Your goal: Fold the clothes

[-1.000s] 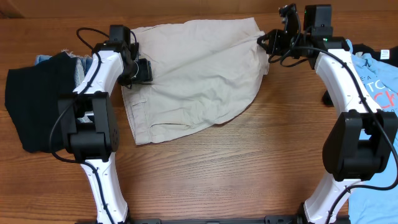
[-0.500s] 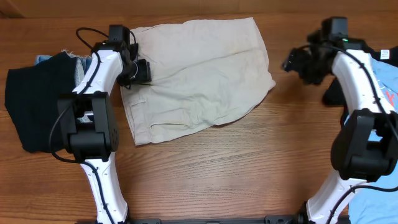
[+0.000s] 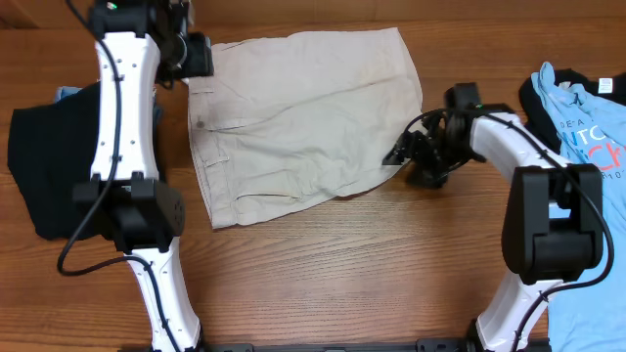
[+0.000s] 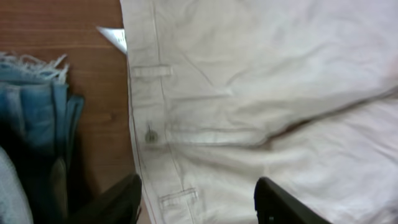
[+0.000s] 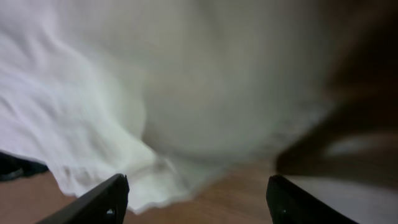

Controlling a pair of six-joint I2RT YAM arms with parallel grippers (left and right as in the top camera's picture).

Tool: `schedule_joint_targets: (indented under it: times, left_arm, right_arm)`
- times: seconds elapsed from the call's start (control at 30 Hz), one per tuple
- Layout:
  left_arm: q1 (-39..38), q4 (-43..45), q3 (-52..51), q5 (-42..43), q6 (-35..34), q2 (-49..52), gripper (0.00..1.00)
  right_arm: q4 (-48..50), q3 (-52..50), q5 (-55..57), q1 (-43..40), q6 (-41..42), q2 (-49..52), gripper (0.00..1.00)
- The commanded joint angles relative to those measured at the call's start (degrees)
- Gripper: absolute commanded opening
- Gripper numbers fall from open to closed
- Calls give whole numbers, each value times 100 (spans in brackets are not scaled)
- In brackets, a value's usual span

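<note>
The pale beige shorts (image 3: pixel 303 122) lie spread flat on the far middle of the table, waistband to the left. My left gripper (image 3: pixel 199 57) hovers open over the waistband's far left corner. In the left wrist view its fingers (image 4: pixel 118 202) straddle a belt loop (image 4: pixel 179 198) from above, with a button (image 4: pixel 150 135) and a small white label (image 4: pixel 113 37) further along. My right gripper (image 3: pixel 397 156) is open at the shorts' right hem. The right wrist view is blurred; the hem (image 5: pixel 149 186) lies just ahead of the open gripper (image 5: pixel 199 199), with nothing held.
A black garment (image 3: pixel 49 161) and frayed denim (image 4: pixel 37 118) lie at the table's left edge beside the left arm. A light blue printed T-shirt (image 3: pixel 587 127) lies at the right, with more light blue cloth (image 3: pixel 587 328) at the near right corner.
My right gripper has let go of the shorts' far right corner, opened, and swung nearer to the right hem. My left arm has moved from the waistband's middle toward its far corner.
</note>
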Motion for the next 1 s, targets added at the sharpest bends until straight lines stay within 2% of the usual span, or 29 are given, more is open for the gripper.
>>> schedule_joint_targets:
  times: [0.0,0.07,0.13,0.17,0.23,0.37,0.47,0.63,0.67,0.7,0.8,0.83,0.97]
  left_arm:
    - [7,-750,1102,289,129,-79,59]
    - [-48,-1145,1335,289,129,-79,56]
    - [-109,-1405,1368,286,131,-79,52]
    - [-160,-1414,1355,304,153,-79,44]
    - [-275,-1414,1322,470,177,-92,42]
    - [-608,-1414,1322,459,260,-94,43]
    - [-874,-1414,1320,295,284,-94,42]
    - [-1325,-1414,1322,11,275,-96,42]
    - [-1384,-1414,1322,-35,271,-96,43]
    - [-1445,-1414,1322,-85,254,-122,43]
    - [-1480,-1414,1322,-170,201,-282,42]
    - [-1488,-1414,1322,-369,120,-398,42]
    - [-1523,-1414,1320,-885,57,-1040,43]
  right_arm:
    - [857,-116,-227,153,549,-2,59]
    - [1137,-52,-118,160,479,-24,33]
    - [999,125,-48,92,203,-63,20]
    - [813,258,50,46,7,-122,14]
    - [238,638,555,-66,-476,-310,9]
    - [-1139,1589,2245,-157,-1228,-813,9]
    - [-1976,2048,3200,-157,-1279,-1069,9]
    - [-2498,1917,3217,-238,-837,-1126,8]
    - [-2494,1827,3067,-240,-793,-1126,10]
    - [-2304,1580,2531,-236,-800,-1123,29]
    - [-1683,999,1687,-236,-796,-1123,53]
    - [-1357,691,1314,-236,-734,-1123,57]
    - [-269,-326,138,-225,-146,-1119,61]
